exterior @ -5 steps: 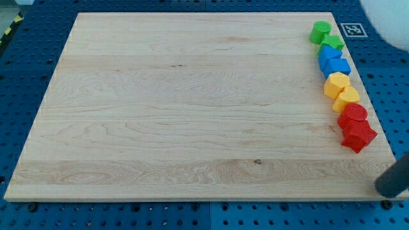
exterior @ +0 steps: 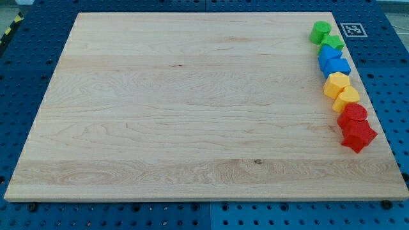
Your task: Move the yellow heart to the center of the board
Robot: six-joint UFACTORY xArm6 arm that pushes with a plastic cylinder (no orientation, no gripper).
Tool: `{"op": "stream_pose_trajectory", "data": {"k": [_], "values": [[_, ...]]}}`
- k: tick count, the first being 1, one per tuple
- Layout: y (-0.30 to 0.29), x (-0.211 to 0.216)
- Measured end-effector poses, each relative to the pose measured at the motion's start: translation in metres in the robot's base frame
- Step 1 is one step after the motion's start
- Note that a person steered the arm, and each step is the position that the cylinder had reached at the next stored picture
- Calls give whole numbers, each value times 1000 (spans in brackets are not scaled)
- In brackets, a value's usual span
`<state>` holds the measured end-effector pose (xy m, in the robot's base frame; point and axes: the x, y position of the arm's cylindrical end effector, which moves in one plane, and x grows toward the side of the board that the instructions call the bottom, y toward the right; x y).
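Tip out of view; yellow heart [exterior: 347, 98] at board [exterior: 192, 115] right edge.

Wooden board [exterior: 192, 108] on blue pegboard [exterior: 13, 76], with green [exterior: 320, 30], green star [exterior: 333, 43], two blue [exterior: 328, 55] [exterior: 339, 66], yellow hexagon [exterior: 336, 83], red [exterior: 353, 114] and red star [exterior: 358, 135] blocks along the view's right edge.
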<state>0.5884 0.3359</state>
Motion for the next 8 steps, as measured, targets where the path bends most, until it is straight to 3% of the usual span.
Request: {"op": "stream_pose_trajectory", "data": {"k": [2,4,6,8], "values": [[0,-19],[0,-99],[0,-123],[-39,-124]]}}
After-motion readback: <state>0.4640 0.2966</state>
